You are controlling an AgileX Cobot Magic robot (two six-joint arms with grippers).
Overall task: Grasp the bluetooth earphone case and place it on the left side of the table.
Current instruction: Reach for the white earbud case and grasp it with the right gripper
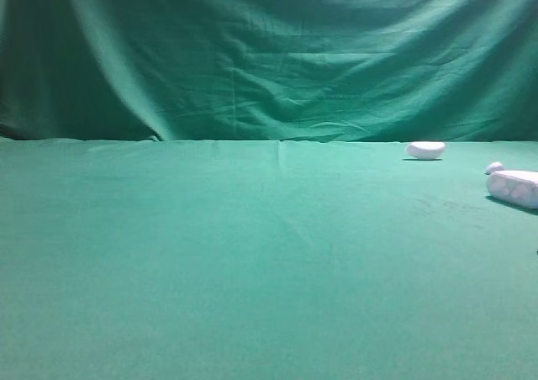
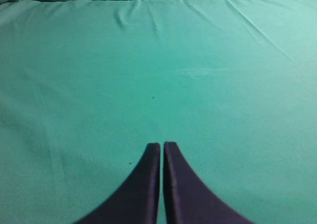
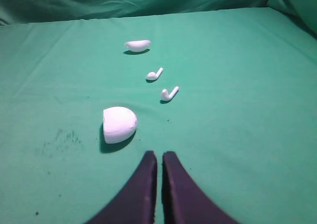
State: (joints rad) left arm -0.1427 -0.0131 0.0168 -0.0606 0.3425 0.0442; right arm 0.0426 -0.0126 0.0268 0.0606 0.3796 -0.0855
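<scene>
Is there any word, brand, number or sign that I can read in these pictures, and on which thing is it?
None can be read. The bluetooth earphone case, the two earbuds, the smaller white piece and the table show plain surfaces without print. The dark specks on the cloth are marks, not letters.

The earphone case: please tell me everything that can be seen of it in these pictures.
The earphone case is white, smooth and slightly glossy, probably plastic, with rounded ends. It lies flat on the green table at the far right, partly cut off by the edge of the high view. From the right wrist view it looks like a dome with one flat side. It casts a dark shadow. Only the cloth touches it; the right gripper is near but apart.
</scene>
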